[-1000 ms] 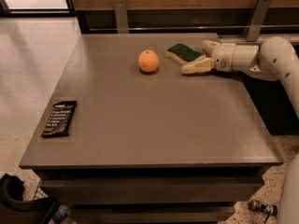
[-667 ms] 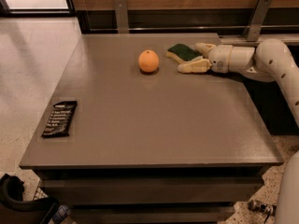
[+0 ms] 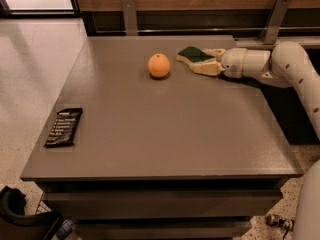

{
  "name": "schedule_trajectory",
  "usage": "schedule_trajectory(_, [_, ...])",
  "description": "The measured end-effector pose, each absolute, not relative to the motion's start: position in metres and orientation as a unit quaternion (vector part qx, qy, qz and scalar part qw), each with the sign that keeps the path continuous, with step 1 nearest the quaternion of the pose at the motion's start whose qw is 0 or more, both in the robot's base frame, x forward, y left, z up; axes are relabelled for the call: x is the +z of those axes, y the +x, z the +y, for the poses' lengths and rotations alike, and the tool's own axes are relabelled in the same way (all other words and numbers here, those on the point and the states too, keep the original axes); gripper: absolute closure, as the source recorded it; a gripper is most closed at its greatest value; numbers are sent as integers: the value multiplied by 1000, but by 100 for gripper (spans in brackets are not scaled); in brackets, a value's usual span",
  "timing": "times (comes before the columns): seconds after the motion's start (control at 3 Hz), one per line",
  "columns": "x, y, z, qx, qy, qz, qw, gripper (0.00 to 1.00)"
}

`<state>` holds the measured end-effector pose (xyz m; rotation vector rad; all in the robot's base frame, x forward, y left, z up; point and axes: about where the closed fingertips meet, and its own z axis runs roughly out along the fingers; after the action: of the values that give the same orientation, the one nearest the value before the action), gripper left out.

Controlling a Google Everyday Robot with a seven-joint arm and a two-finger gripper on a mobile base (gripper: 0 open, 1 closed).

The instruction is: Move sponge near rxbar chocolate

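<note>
The gripper [image 3: 204,59] has edged slightly left since a second ago, while the sponge [image 3: 192,54] has stayed put. The rxbar chocolate [image 3: 64,126] lies far left of the orange [image 3: 159,65], near the table's [image 3: 165,134] left edge. The sponge sits just right of the orange. The gripper's fingers are closing on its right end.

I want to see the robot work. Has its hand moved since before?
Yes, slightly. The gripper slid left toward the orange, which stayed put; its closing fingers flank the sponge.
</note>
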<state>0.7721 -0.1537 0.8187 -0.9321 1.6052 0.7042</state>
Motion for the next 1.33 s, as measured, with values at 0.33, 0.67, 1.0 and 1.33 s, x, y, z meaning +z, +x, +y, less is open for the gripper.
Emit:
schedule_trajectory(0.33, [818, 773, -150, 299, -394, 676, 545, 95])
schedule_trajectory(0.67, [820, 772, -149, 297, -397, 677, 544, 100])
schedule_trajectory(1.0, [827, 771, -152, 288, -400, 680, 542, 100])
schedule_trajectory(1.33, [852, 763, -166, 260, -407, 686, 545, 100])
